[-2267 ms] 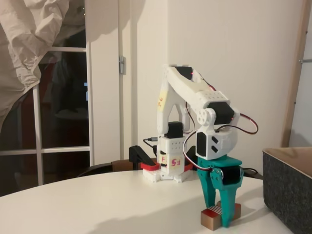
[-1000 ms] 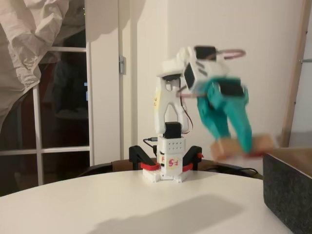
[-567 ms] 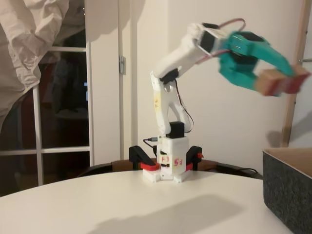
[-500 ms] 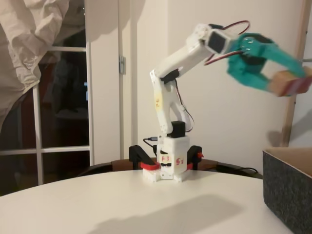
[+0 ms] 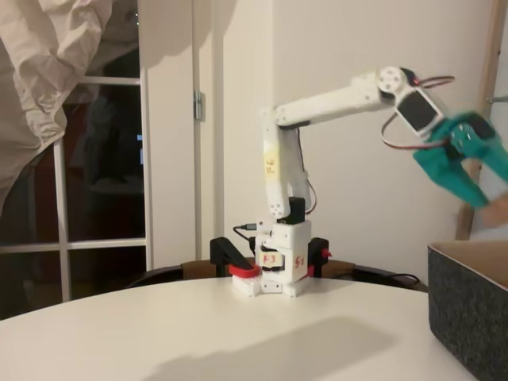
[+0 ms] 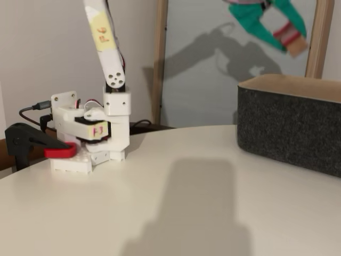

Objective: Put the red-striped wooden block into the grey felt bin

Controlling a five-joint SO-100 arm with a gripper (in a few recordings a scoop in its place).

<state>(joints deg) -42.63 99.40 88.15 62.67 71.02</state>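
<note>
- The arm (image 5: 333, 103) stretches out to the right in a fixed view, from a white base (image 5: 278, 270) clamped at the far edge of the pale round surface (image 5: 238, 333).
- The teal gripper (image 5: 476, 186) sits high in the air, above the grey felt bin (image 5: 468, 309); its fingers point down and to the right.
- In another fixed view the gripper (image 6: 285, 34) appears at the top edge, motion-blurred, with the red-striped wooden block (image 6: 290, 41) between its fingertips.
- Gripper state: the fingers are closed onto the block, one on each side. The red-striped patch faces the upper left in that view; the plain brown end points lower right.
- Block position: airborne, above the bin's opening and clear of its rim. It touches neither the bin nor the surface.
- In the first fixed view the block (image 5: 498, 208) is cut off at the right frame edge, just below the fingertips.
- The bin stands on the surface at the right, upright, with dark grey walls and a pale beige rim (image 6: 293, 82).
- A black-and-red clamp (image 6: 37, 146) holds the base to the surface edge.
</note>
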